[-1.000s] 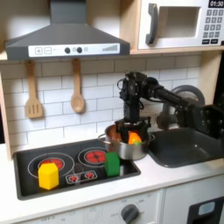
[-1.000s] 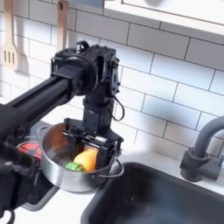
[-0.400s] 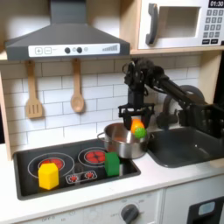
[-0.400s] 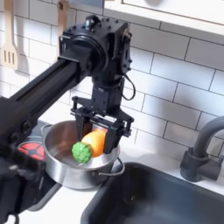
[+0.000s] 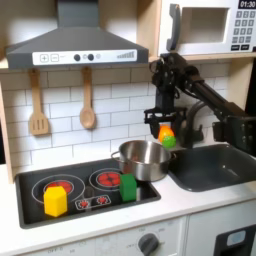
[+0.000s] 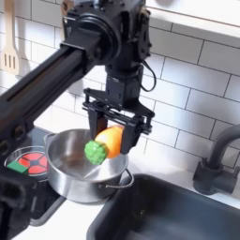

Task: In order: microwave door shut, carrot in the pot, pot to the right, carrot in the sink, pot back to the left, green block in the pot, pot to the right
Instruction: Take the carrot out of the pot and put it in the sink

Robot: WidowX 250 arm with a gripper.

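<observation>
We're on the carrot-to-sink step. Near to far: green block [image 5: 128, 187] on the stovetop, pot [image 5: 143, 159] behind it, then gripper [image 5: 165, 133] above the pot's rim, jaws closed on the carrot [image 6: 106, 143]. Next — carry it over the sink [image 5: 212, 167], lower, release. A second ago the carrot sat in the pot — now lifted clear.

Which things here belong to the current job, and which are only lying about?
Job: hand holding carrot; pot; sink; green block; microwave door.
Lying about: yellow block; spatula; wooden spoon.
</observation>
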